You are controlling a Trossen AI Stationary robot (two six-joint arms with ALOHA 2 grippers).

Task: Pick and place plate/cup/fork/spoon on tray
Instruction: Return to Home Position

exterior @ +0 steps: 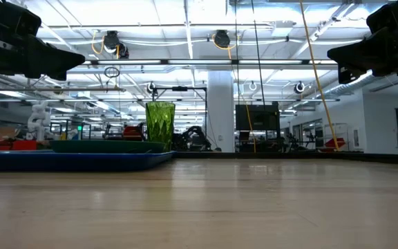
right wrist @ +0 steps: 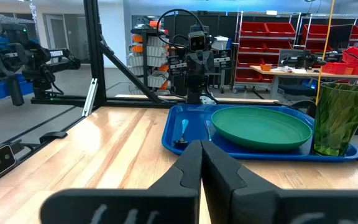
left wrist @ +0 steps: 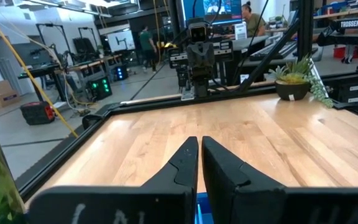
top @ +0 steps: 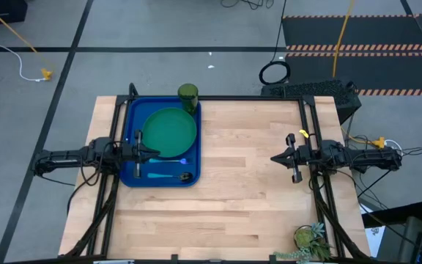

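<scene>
The deep-blue tray point(top: 132, 117) lies on the table's left part. The teal-green plate point(top: 169, 132) rests flat in it, also seen in the right wrist view point(right wrist: 261, 126). The olive-green cup point(top: 188, 95) stands upright at the tray's far right corner point(right wrist: 339, 118). The fork point(top: 168, 159) and the spoon point(top: 171, 176), with its dark bowl point(right wrist: 180, 144), lie in the tray's near part. My left gripper point(top: 156, 152) is shut and empty, high above the tray's near part. My right gripper point(top: 274, 158) is shut and empty, high above the table's right part.
A small potted plant point(top: 310, 238) stands at the table's near right corner. Bare wooden table top point(top: 240, 169) stretches between the tray and my right gripper. Dark frame rails point(top: 247, 98) run along the table's far edge and sides.
</scene>
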